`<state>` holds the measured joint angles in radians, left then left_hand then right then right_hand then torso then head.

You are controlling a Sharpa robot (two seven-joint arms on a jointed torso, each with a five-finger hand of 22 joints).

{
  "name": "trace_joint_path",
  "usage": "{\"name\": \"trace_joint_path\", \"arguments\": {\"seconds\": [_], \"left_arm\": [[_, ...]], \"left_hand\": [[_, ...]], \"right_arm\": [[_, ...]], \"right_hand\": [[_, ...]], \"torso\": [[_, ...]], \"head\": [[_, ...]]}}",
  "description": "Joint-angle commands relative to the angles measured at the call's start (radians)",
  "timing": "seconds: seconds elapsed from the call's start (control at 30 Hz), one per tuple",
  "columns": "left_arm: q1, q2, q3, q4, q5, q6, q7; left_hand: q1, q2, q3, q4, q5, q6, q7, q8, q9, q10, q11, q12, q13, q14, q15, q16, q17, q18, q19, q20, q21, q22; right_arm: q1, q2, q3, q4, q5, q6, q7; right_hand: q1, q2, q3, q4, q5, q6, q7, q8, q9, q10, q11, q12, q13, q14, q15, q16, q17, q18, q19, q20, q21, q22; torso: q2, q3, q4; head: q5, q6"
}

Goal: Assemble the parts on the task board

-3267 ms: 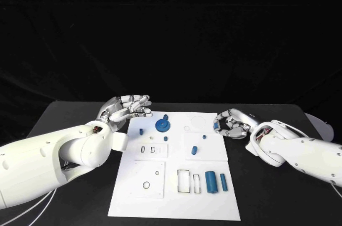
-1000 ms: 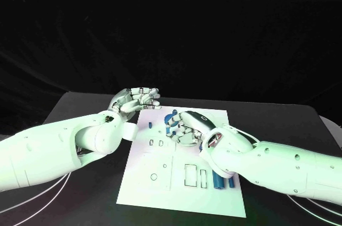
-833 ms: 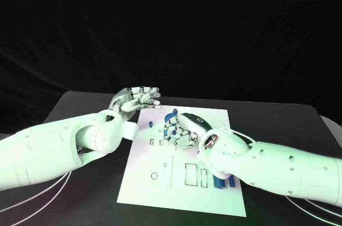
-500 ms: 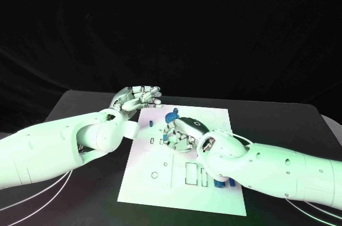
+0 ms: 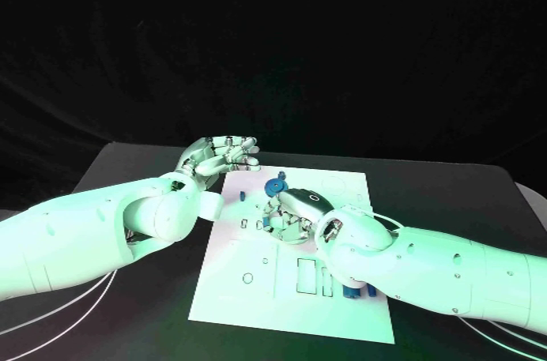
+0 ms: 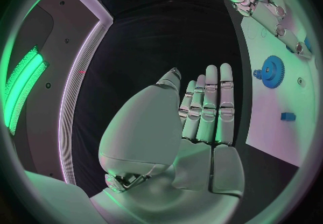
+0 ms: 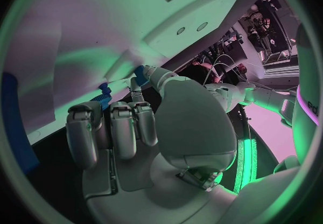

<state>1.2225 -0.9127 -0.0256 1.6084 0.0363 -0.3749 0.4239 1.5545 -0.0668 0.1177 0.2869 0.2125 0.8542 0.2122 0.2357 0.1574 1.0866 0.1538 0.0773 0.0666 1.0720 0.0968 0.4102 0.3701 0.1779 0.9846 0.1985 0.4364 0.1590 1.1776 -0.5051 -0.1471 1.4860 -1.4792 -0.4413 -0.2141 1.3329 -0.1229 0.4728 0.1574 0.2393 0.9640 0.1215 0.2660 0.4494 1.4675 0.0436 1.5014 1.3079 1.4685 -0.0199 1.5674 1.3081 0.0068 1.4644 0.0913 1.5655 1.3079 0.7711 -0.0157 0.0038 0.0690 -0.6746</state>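
The task board (image 5: 342,191), 1 white plate, lies in the middle of the black table (image 5: 456,195), running from 12 o'clock toward 6 o'clock in the head view. On it I count 1 blue gear (image 5: 275,186) near the far end, at about 12 o'clock from the right hand, and 2 blue cylinders (image 5: 351,290) near the board's 5 o'clock corner, partly hidden by the right forearm. Just beside them are 2 narrow rectangular slots (image 5: 307,276), and 1 small oval hole (image 5: 247,279) sits toward 7 o'clock. The left wrist view shows the gear (image 6: 272,71) again, plus 1 small blue part (image 6: 288,116) lying apart from it on the board.

The right hand (image 5: 294,212) hovers over the board's middle with its fingers curled above the surface; in the right wrist view its fingertips (image 7: 139,78) touch a small blue part (image 7: 103,96), but I cannot tell whether they grip it.

The left hand (image 5: 216,159) hovers off the board's 10 o'clock corner, above the table, holding nothing, its fingers (image 6: 210,106) straight and side by side.
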Motion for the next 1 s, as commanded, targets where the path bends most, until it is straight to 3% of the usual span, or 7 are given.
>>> {"name": "trace_joint_path", "arguments": {"seconds": [0.03,0.43,0.63,1.0], "left_arm": [[0.001,0.001,0.001,0.003,-0.002,0.019,0.005],[0.001,0.001,0.001,0.003,-0.002,0.019,0.004],[0.001,0.000,0.001,0.003,-0.002,0.019,0.004],[0.001,0.000,0.001,0.002,-0.002,0.019,0.002]], "left_hand": [[0.012,0.001,0.004,0.000,-0.001,0.006,0.002,-0.005,-0.001,0.007,0.000,-0.004,0.001,-0.008,-0.001,-0.006,0.001,0.004,-0.007,-0.002,0.006,-0.001],[0.012,0.000,0.006,0.001,-0.001,0.006,0.002,-0.006,-0.001,0.007,0.000,-0.005,0.001,-0.008,-0.001,-0.007,0.002,0.004,-0.008,-0.002,0.006,-0.001],[0.012,0.000,0.006,0.001,-0.001,0.006,0.002,-0.006,-0.001,0.007,0.000,-0.005,0.001,-0.008,-0.001,-0.007,0.002,0.004,-0.008,-0.002,0.006,-0.001],[0.012,0.000,0.006,0.001,-0.001,0.006,0.002,-0.006,-0.001,0.007,0.000,-0.005,0.001,-0.008,-0.001,-0.007,0.002,0.004,-0.008,-0.002,0.006,-0.001]], "right_arm": [[-0.004,0.000,-0.003,-0.004,-0.030,0.041,-0.020],[-0.006,0.002,-0.003,-0.005,-0.049,0.042,-0.034],[-0.006,-0.001,-0.003,-0.004,-0.056,0.042,-0.042],[-0.006,0.000,-0.003,-0.002,-0.063,0.029,-0.047]], "right_hand": [[-0.006,0.005,0.000,0.003,-0.004,0.013,-0.007,0.034,0.046,0.040,-0.006,-0.001,0.186,0.102,-0.006,0.003,0.263,-0.006,0.103,-0.007,0.001,0.259],[-0.014,-0.007,-0.004,0.003,-0.009,0.005,-0.004,0.033,0.047,0.035,-0.005,-0.006,0.181,0.102,-0.005,0.003,0.263,-0.005,0.101,-0.006,-0.001,0.257],[-0.023,-0.026,-0.008,0.002,-0.015,-0.012,0.003,0.026,0.045,0.026,0.001,-0.015,0.172,0.102,-0.001,0.003,0.261,-0.003,0.097,-0.004,-0.005,0.254],[-0.038,-0.041,-0.010,0.008,-0.017,-0.036,0.015,0.012,0.040,0.019,0.011,-0.022,0.166,0.102,0.007,0.003,0.261,-0.004,0.098,0.002,-0.005,0.255]], "torso": [[0.000,-0.0002,-0.0007],[0.000,-0.0001,-0.0007],[0.000,-0.0003,-0.0005],[0.000,-0.0001,-0.0005]], "head": [[0.000,-0.001],[0.000,-0.002],[0.001,-0.003],[0.000,-0.003]]}}
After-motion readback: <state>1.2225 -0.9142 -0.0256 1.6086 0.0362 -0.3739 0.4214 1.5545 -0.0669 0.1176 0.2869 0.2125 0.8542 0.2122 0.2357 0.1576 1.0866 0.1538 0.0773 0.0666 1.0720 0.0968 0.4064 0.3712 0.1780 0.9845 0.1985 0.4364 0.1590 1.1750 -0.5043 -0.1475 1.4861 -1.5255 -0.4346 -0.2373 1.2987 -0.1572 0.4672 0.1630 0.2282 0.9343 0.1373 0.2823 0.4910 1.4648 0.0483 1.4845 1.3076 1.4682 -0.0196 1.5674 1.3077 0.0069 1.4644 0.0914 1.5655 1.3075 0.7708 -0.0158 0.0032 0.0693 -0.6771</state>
